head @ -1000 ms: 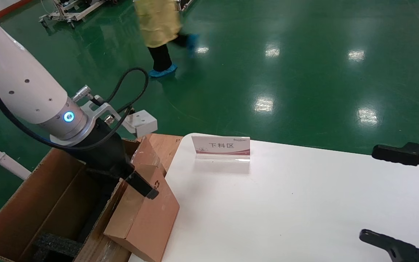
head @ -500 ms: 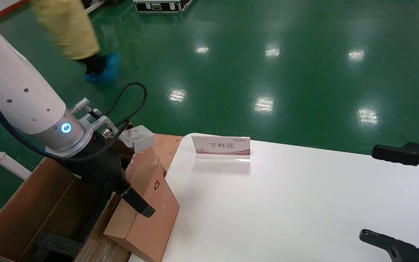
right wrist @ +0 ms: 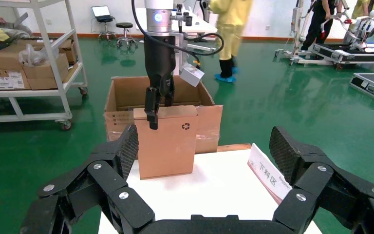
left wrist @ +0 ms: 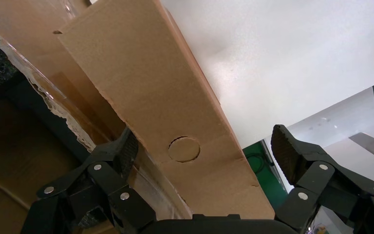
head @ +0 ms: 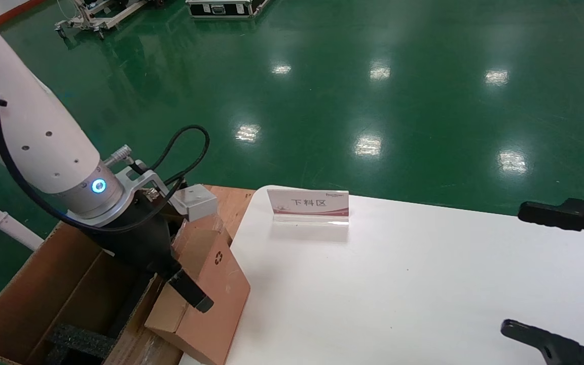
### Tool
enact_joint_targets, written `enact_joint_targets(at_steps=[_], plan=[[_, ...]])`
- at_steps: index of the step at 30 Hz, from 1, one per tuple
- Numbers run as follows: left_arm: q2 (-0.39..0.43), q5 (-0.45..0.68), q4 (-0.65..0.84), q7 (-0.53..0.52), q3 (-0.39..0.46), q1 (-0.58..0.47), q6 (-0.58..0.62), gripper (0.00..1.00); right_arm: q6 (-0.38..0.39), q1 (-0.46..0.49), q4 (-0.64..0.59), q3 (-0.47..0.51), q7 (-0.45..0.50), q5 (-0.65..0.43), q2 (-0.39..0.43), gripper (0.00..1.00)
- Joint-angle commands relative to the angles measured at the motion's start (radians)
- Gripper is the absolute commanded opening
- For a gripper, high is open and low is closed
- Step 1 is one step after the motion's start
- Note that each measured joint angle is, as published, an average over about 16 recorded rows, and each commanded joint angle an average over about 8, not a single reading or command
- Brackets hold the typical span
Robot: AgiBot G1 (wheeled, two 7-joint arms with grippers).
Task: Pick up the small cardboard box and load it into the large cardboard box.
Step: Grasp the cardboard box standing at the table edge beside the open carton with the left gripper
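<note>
Since the earlier head views, the left arm has been drawn slightly lower and nearer along the carton wall, and the person in yellow has gone from the head view.

Largest in the scene, the white rounded table (head: 424,284) carries a white-and-red table sign (head: 307,203) near its far edge. Beside its left edge stands the big long brown corrugated large cardboard box (head: 43,294), open at the top, with black foam blocks (head: 76,340) seen inside and shiny tape along the near wall.

The flat pinkish-brown small cardboard box (head: 211,289), marked with a recycling symbol, stands upright on the table's edge, beside the carton's taped wall; it is not yet inside.

The left gripper (left wrist: 202,156) is set astride the upper tan edge of the small box, its fingers spread wide, one on each side, and no clamping is seen. The right gripper (right wrist: 202,156) is parked over the table's right side with fingers wide apart and nothing held.

For the grasp to go well, the fingers should probably be closed squarely across the slim thickness, so that the box is not tipped or slid off the table edge; it would then need lifting clear of the taped wall before being lowered between the foam.
</note>
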Motion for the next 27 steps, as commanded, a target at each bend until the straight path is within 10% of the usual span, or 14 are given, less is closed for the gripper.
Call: enact_joint_targets(at_steps=[1, 5, 7, 27], plan=[[0.001, -0.001, 0.0, -0.001, 0.002, -0.001, -0.001, 0.5, 0.0, 0.0, 0.0, 0.0, 0.0, 0.0, 0.0, 0.68], [0.0, 0.001, 0.0, 0.001, -0.002, 0.0, 0.0, 0.0, 0.0, 0.0, 0.0, 0.0, 0.0, 0.0, 0.0, 0.18], [0.0, 0.002, 0.0, 0.001, -0.003, 0.001, 0.001, 0.0, 0.0, 0.0, 0.0, 0.0, 0.0, 0.0, 0.0, 0.0], [-0.002, 0.005, 0.0, 0.003, -0.01, 0.004, 0.004, 0.0, 0.0, 0.0, 0.0, 0.0, 0.0, 0.0, 0.0, 0.0]])
